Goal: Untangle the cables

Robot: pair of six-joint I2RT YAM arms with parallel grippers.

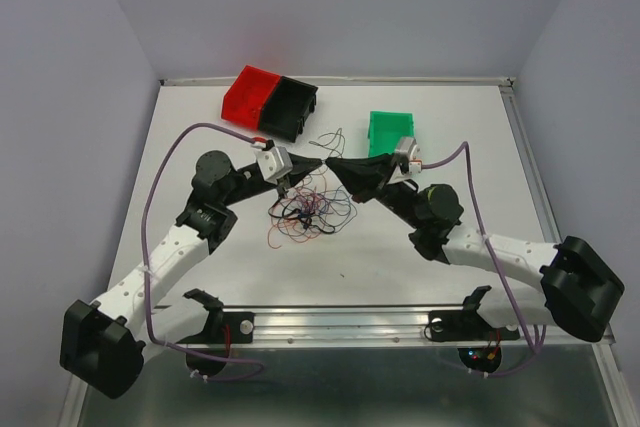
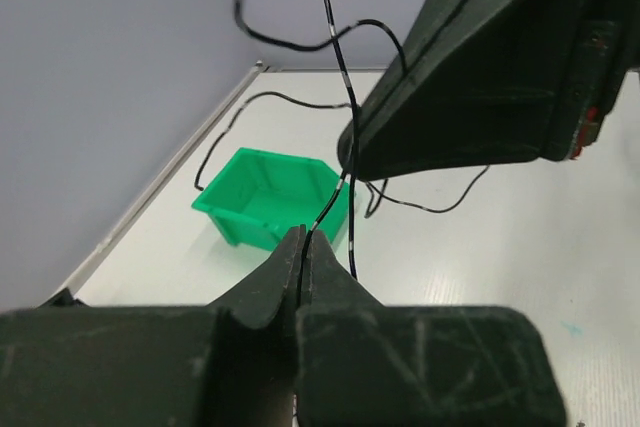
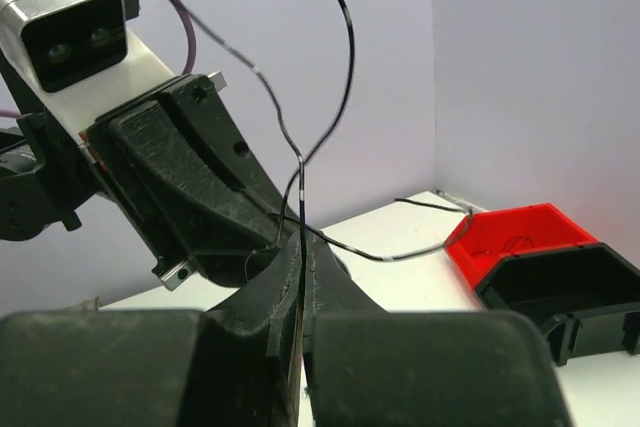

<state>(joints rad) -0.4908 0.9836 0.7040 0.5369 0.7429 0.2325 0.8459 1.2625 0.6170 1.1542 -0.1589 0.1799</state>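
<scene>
A tangle of thin red, orange, black and blue cables (image 1: 305,209) lies on the white table between the arms. My left gripper (image 1: 318,162) and right gripper (image 1: 331,163) meet tip to tip above its far edge. Each is shut on a thin black cable. In the left wrist view the black cable (image 2: 345,77) rises from my shut left gripper (image 2: 303,237) past the right gripper's body (image 2: 480,77). In the right wrist view the black cable (image 3: 345,57) runs up from my shut right gripper (image 3: 302,242), with the left gripper's body (image 3: 190,177) just beyond.
A red bin (image 1: 248,93) and a black bin (image 1: 290,107) stand together at the back left. A green bin (image 1: 390,131) stands at the back right, just behind the right wrist. Loose black cable ends (image 1: 330,139) lie between the bins.
</scene>
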